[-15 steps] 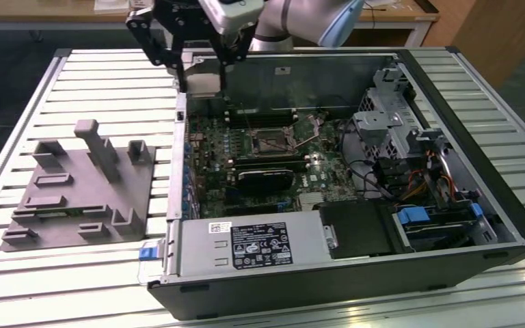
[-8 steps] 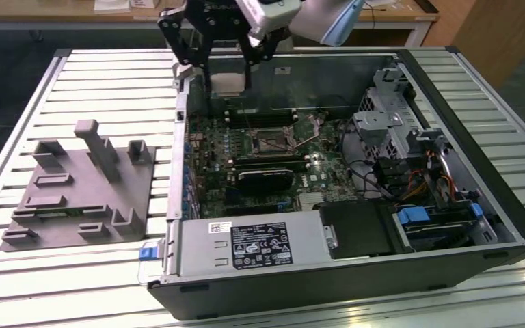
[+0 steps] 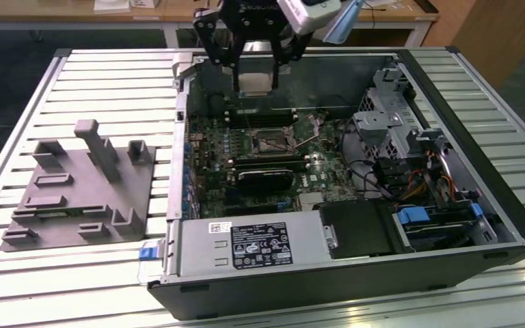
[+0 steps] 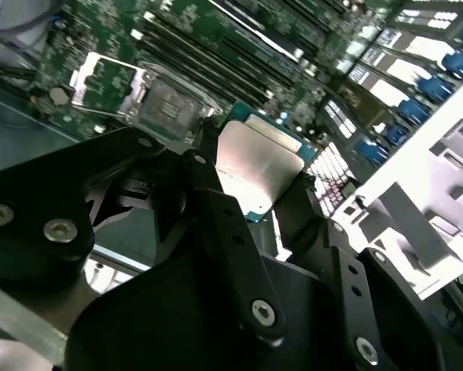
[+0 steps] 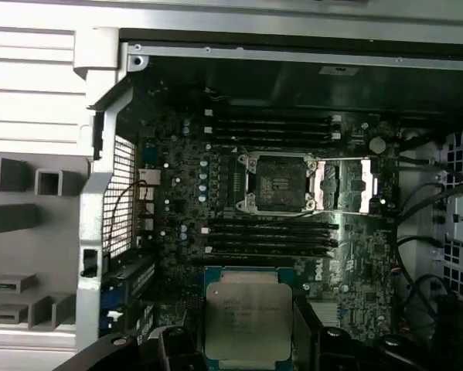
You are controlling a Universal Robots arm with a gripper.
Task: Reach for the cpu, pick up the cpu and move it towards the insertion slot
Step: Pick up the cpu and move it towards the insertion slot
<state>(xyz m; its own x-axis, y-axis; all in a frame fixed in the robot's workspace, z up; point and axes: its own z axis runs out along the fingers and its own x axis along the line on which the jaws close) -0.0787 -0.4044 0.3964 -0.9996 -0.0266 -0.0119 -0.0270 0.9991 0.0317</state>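
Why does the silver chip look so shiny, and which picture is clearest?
In the second wrist view, glare whitens the flat silvery square chip in the black claw, and the bright metal brackets wash out; the first wrist view shows the chip and metal-framed square socket evenly lit.

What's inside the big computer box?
Inside the computer case: a green circuit board with the insertion slot open, wires, blue clips. The gripper holds the cpu, covering board beneath.

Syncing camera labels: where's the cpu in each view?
Exterior view: cpu held in the gripper, above the open case's far side.
Second wrist view: cpu between the black fingers, motherboard behind.
First wrist view: cpu in the foreground, clamped.
Shared landmark: the insertion slot, open and unfilled.
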